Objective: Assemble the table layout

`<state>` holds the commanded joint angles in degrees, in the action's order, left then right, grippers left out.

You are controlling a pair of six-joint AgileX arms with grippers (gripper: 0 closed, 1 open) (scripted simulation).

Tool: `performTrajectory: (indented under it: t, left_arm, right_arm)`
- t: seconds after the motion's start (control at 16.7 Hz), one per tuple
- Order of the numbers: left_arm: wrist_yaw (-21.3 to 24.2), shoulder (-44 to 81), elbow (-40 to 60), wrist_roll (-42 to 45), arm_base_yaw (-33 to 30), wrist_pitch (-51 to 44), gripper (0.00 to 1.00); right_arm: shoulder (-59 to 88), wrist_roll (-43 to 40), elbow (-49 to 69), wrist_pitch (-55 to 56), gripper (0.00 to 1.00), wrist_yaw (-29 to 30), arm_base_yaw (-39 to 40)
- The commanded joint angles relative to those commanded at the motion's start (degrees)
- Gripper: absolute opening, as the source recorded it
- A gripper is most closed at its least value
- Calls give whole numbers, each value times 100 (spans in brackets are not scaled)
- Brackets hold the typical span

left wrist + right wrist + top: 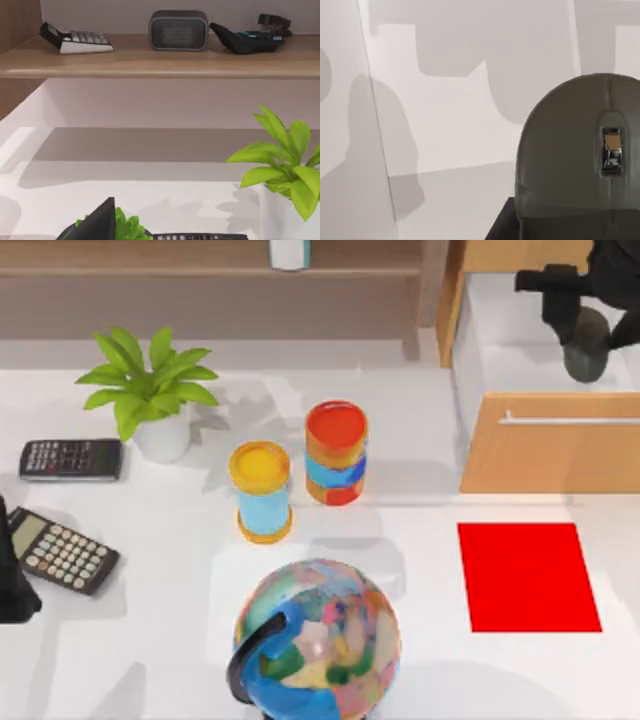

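Observation:
The white table (170, 640) carries a red mat (527, 575) at the front right. At the back right, a wooden drawer cabinet (550, 455) stands pulled open. My right gripper (572, 322) hovers over the open drawer, shut on a grey computer mouse (586, 348). The mouse (580, 160) looms close in the right wrist view, above the drawer's white floor (445, 150). My left gripper (12, 585) is parked at the table's left edge, beside a calculator (62, 552).
A potted plant (150, 390) and a second calculator (70, 458) sit at the back left. Two colourful cans (261, 490) (336, 452) stand mid-table, and a globe (320, 640) at the front. A wooden shelf (160, 60) behind holds a speaker (178, 30) and small devices.

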<state>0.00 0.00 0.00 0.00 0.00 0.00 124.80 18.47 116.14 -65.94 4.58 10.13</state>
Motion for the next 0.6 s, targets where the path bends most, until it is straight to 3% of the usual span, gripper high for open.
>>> performTrajectory:
  t: [0.6]
  left_arm:
    - [0,0,0,0,0,0,100]
  right_arm:
    - [-2253,466,-2065,219,0,-111,1028]
